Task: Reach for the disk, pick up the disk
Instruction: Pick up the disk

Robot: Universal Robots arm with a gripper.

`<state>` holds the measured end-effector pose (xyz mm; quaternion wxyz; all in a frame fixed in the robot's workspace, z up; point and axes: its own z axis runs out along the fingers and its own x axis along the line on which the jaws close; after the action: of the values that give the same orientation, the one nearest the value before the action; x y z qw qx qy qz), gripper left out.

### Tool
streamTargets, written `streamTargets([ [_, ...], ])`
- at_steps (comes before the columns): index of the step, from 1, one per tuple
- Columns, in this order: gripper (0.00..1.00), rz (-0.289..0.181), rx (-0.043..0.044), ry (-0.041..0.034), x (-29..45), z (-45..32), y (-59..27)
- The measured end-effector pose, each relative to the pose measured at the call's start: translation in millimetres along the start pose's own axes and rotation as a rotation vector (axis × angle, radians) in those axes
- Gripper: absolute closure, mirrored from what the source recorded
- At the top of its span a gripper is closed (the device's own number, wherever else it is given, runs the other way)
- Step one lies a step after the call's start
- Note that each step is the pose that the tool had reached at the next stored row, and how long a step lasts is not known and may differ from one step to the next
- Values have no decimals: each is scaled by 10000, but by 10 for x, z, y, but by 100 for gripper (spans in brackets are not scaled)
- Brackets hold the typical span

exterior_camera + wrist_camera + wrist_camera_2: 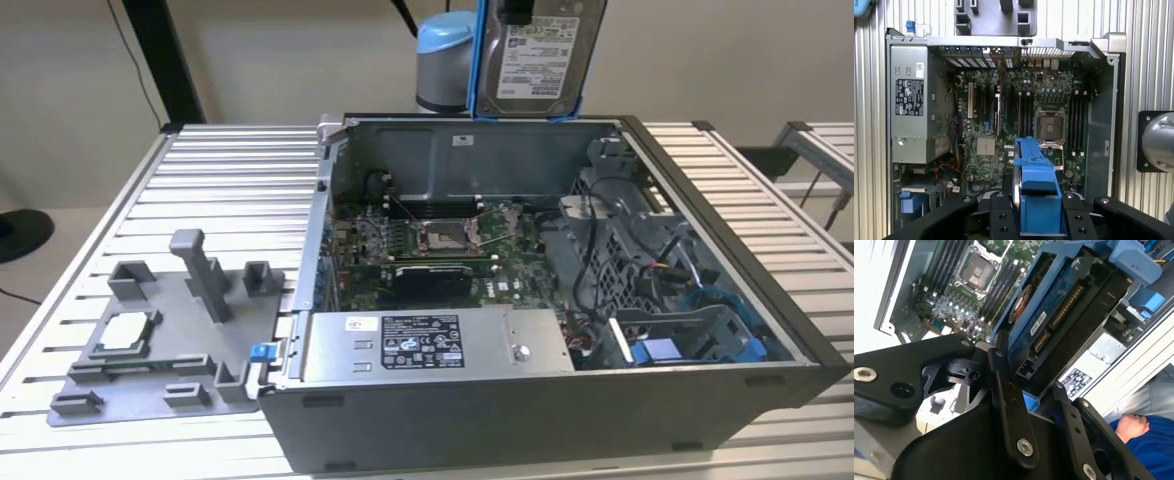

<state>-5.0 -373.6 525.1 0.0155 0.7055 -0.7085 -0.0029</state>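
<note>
Disk point(537, 60) hangs at the top centre of the exterior view, above the rear wall of the open computer case point(694, 400); its long axis stands upright and its white label faces the camera, though I leave the print unread; the blue bracket point(477, 70) runs along its edges. In both wrist views the gripper point(1040, 212) is clamped on the disk, black fingers point(1004, 390) pressing its two sides; the motherboard point(1019, 115) lies well below. The pick appears done; the grey stand point(160, 330) sits at lower left.
</note>
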Motion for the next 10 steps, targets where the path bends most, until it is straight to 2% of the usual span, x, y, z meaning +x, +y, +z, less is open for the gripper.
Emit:
streamTargets([
  [10, 100, 0, 0, -1, -1, -8, -334],
])
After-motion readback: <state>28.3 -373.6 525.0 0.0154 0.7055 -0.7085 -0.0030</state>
